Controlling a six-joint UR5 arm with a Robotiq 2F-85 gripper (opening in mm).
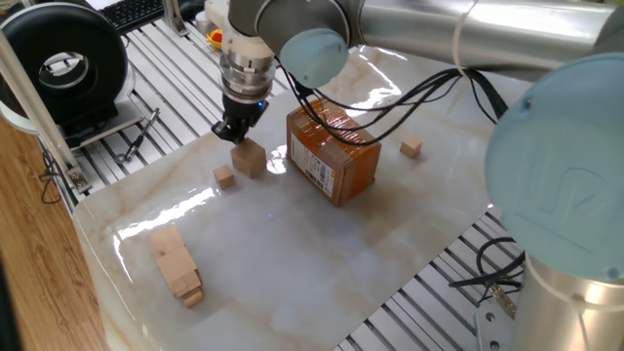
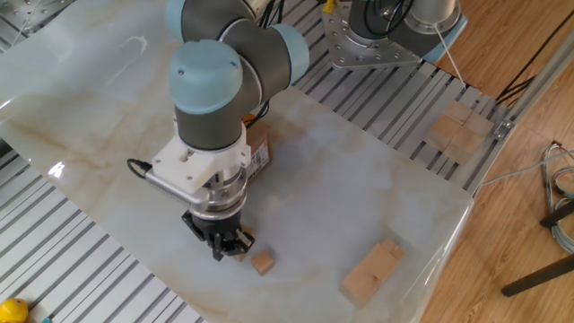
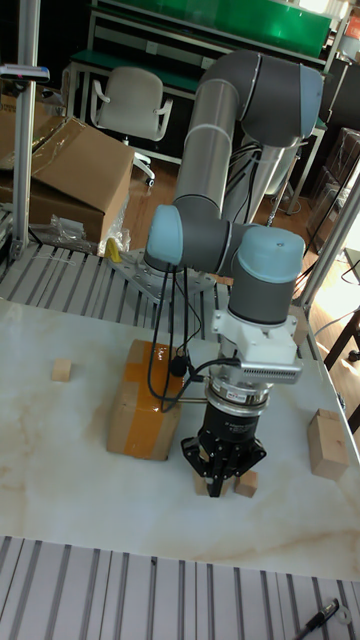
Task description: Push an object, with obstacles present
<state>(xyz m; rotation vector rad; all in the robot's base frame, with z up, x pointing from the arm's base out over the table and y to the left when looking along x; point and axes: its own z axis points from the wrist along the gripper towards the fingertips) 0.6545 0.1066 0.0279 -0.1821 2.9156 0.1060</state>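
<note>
here, the medium light-wood cube (image 1: 250, 157) rests on the pale marbled counter (image 1: 322, 253), just left of the orange-brown taped cardboard box with a white label (image 1: 333, 154) in one fixed view. the black two-finger gripper (image 1: 232, 131) points straight down, its fingers (image 1: 224, 130) drawn narrow, gripping nothing, with their tips at the cube's far upper edge (contact cannot be confirmed). one tiny wooden cube (image 1: 225, 176) lies just beside the medium cube on its near-left side; a second tiny wooden cube (image 1: 411, 148) sits well apart, beyond the box. long pale wooden blocks (image 1: 176, 262) lie stacked near the counter's near-left edge. in the other fixed view the gripper (image 2: 221, 247) hides most of the medium cube, with the tiny cube (image 2: 262, 262) just beside it.
</note>
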